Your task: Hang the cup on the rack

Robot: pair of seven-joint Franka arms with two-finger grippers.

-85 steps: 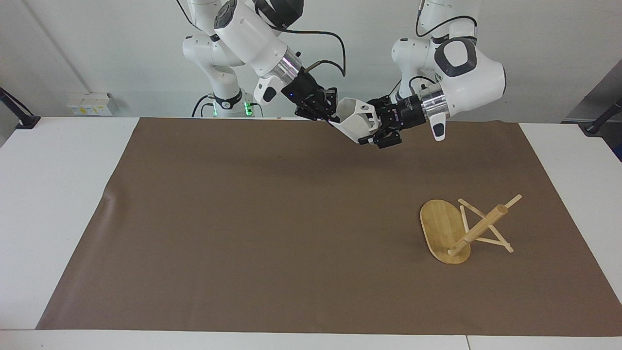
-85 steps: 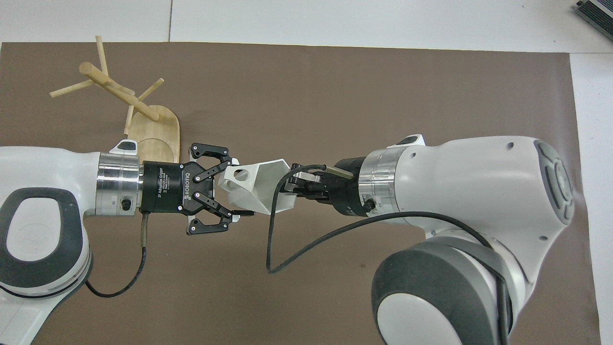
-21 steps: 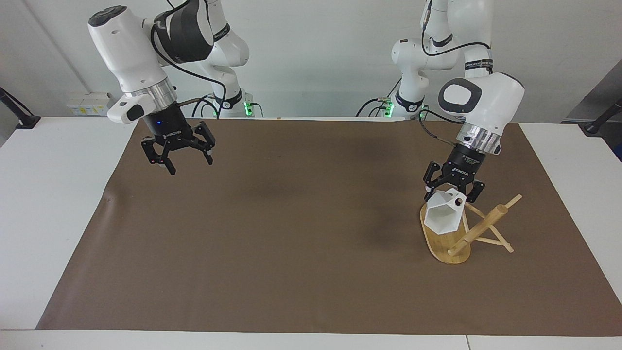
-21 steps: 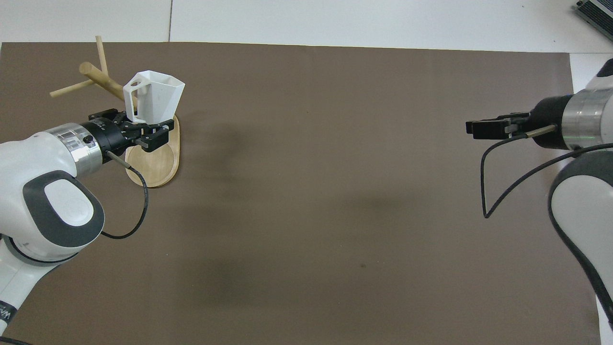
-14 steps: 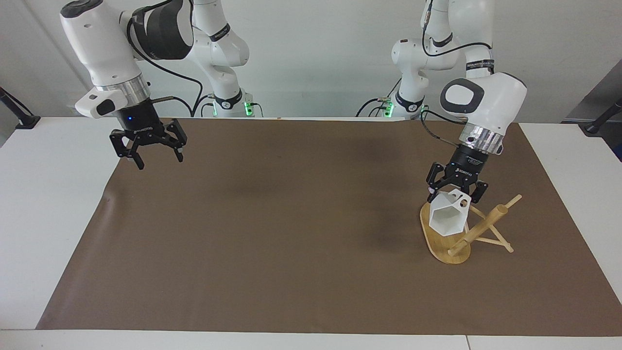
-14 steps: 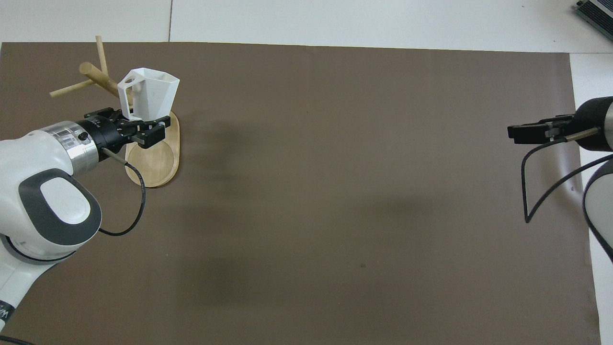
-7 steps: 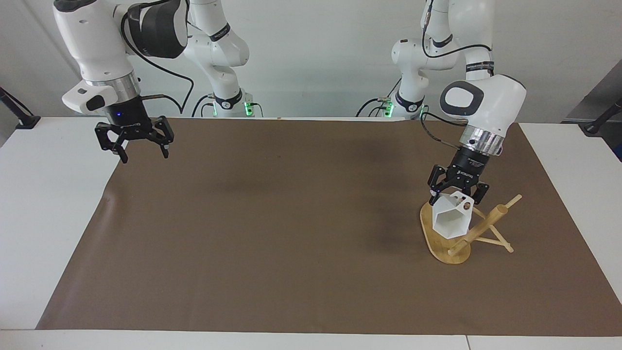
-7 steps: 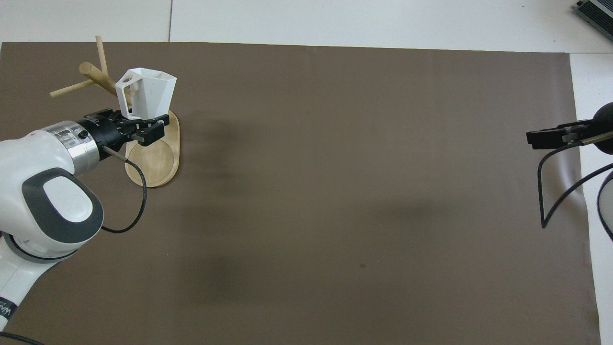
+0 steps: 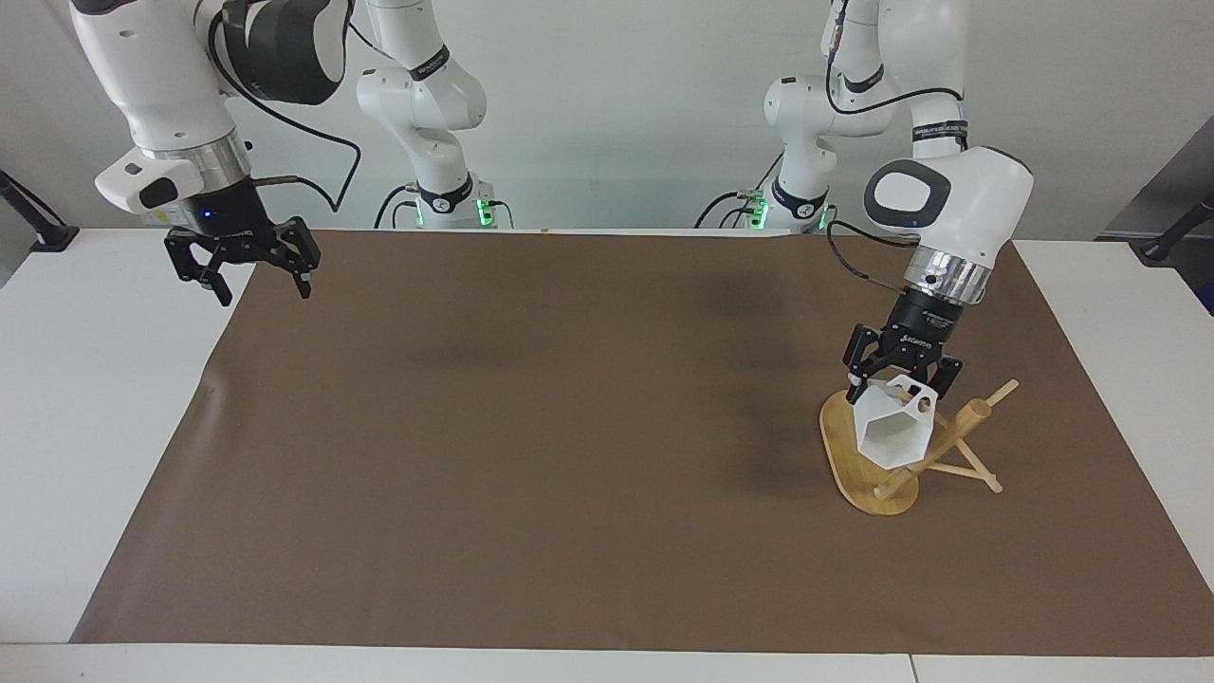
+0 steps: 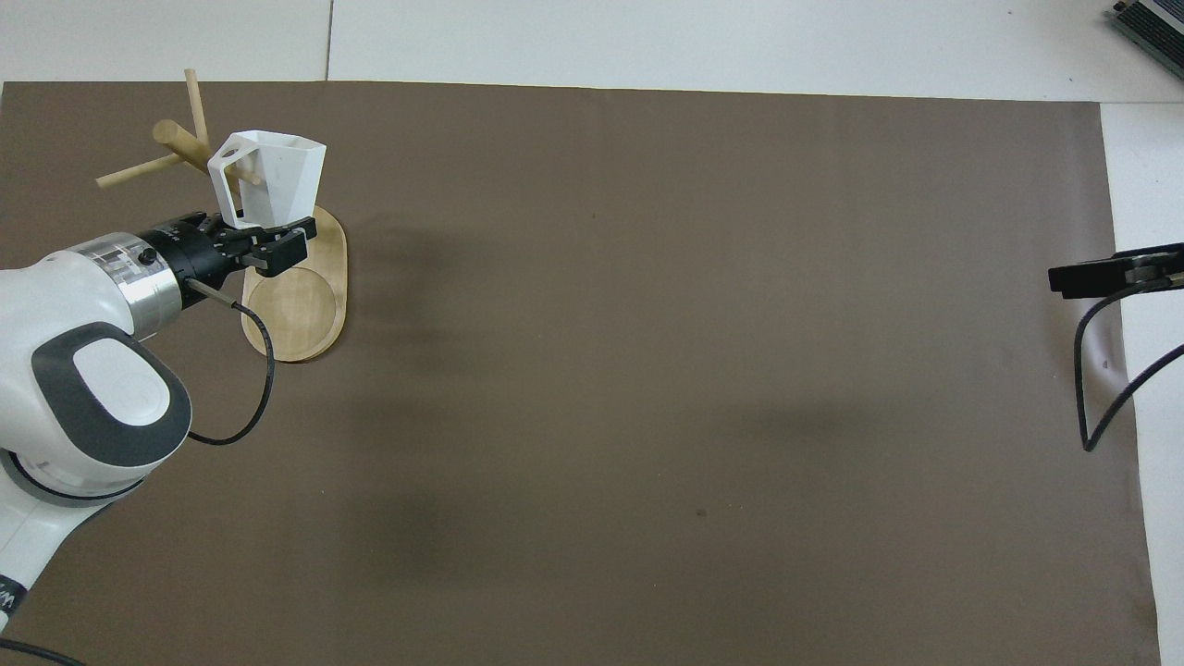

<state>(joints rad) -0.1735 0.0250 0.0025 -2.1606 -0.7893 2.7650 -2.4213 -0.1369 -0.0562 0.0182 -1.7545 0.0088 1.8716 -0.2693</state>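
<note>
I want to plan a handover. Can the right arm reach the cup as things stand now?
Probably not. The right pincer hangs open over the mat's edge at its own end, while the cup is held in the left pincer over the rack at the left arm's end.

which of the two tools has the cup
The left tool, shut on the white cup over the rack; the right tool hangs open and empty.

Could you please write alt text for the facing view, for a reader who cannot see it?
The left gripper holds a white faceted cup over a bamboo rack standing at the left arm's end of a brown mat, the cup's open mouth facing the camera. The right gripper hangs open and empty above the mat's edge at the right arm's end.
</note>
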